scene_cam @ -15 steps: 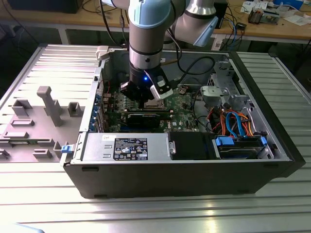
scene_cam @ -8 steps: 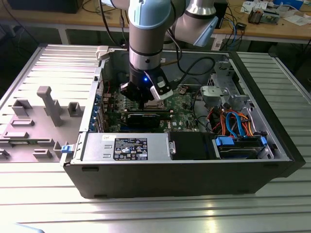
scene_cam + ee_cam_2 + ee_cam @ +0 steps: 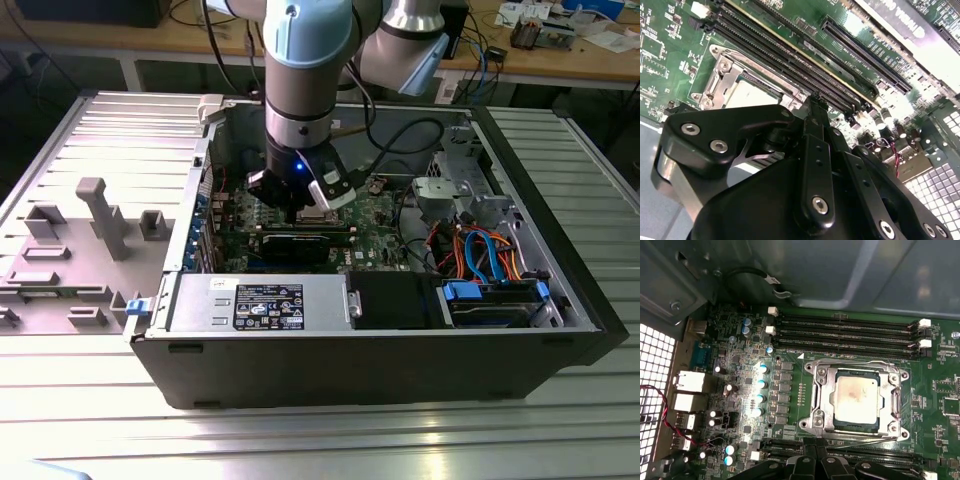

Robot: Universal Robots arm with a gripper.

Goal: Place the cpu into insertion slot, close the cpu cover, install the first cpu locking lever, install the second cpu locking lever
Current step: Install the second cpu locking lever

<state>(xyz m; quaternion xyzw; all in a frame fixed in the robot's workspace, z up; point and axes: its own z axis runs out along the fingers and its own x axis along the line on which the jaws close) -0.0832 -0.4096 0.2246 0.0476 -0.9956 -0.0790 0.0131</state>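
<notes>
In the first wrist view the insertion slot sits on the green board with the cpu lying flat inside it. The silvery cpu cover is down around the chip. Thin levers run along the socket's edges; whether they are latched I cannot tell. My gripper hovers just off one side of the socket, shut with nothing held. The second wrist view shows the gripper beside the same slot and cpu. In the exterior view the gripper hangs low inside the open computer case, over the board.
Long black memory slots run along the socket's far side. Inside the case are an expansion card, a power supply, a grey drive cage and coloured cables. A grey fixture stands at the exterior view's left.
</notes>
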